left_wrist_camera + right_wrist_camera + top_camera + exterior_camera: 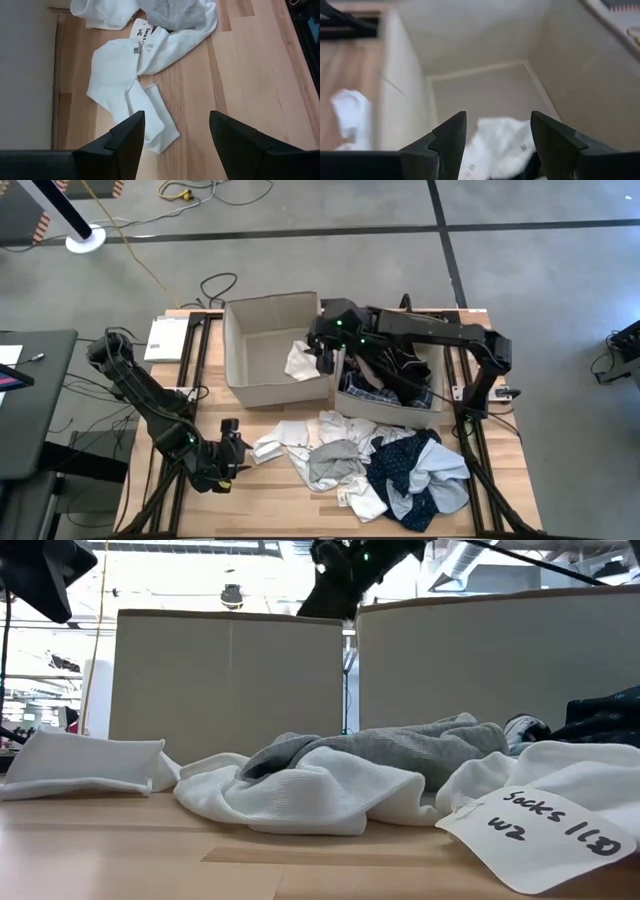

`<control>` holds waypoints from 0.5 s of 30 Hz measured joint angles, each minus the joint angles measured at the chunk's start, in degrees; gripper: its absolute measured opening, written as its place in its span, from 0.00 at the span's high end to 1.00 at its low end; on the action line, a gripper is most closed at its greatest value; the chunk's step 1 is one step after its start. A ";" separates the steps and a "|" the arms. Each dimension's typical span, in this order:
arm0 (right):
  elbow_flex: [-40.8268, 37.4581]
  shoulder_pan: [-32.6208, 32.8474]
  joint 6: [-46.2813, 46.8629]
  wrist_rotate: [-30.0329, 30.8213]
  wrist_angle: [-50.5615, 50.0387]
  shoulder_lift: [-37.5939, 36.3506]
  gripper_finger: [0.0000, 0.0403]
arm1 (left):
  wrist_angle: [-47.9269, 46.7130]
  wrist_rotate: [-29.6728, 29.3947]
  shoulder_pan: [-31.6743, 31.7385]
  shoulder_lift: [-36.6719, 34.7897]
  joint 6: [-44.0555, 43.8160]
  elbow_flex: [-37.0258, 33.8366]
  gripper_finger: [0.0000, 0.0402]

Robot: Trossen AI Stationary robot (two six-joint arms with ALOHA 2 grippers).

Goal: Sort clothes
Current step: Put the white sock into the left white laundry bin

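While the right gripper (322, 358) hangs over the left box (240, 320), the high view shows a white garment (300, 362) lying inside it just below the jaws, which stand apart with nothing between them. The right box (432, 412) holds dark and plaid pieces. The pile of clothes (370, 465) lies on the table (260, 510), beside the left gripper (232, 450).

From table height, grey cloth (400, 745) drapes over white cloth (300, 790); all limp, light stuff, I'd say, best pinched at a raised fold.

Left wrist view: jaws spread and empty, a white sock (117, 85) ahead of the fingers (125, 142), its near end reaching between them.

Right wrist view: jaws parted, the white piece (500, 142) released on the box floor, seen in the gap between the tips.
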 joint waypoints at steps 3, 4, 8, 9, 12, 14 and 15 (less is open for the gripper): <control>0.00 1.43 0.00 -0.95 1.79 -1.53 0.42 | 0.12 0.33 0.00 -0.01 0.25 0.00 0.46; 0.01 1.95 0.02 -1.80 2.24 -1.99 0.42 | 0.12 0.32 0.00 0.00 0.27 0.00 0.46; 0.02 4.80 0.04 -5.78 2.48 -3.49 0.42 | 0.07 0.38 -0.03 0.01 0.86 0.00 0.46; 0.02 5.81 0.07 -6.77 2.11 -3.75 0.42 | 0.07 0.52 -0.05 -0.01 0.86 0.00 0.46; 0.02 9.46 -0.26 -9.64 0.93 -4.22 0.42 | -0.08 0.60 -0.09 0.00 0.86 0.00 0.46; 0.02 12.32 -1.17 -10.57 -0.54 -4.25 0.42 | -0.19 0.60 -0.17 0.00 0.88 0.00 0.46; 0.02 13.89 -1.76 -10.62 -1.30 -4.14 0.42 | -0.21 0.60 -0.27 0.01 0.86 0.00 0.46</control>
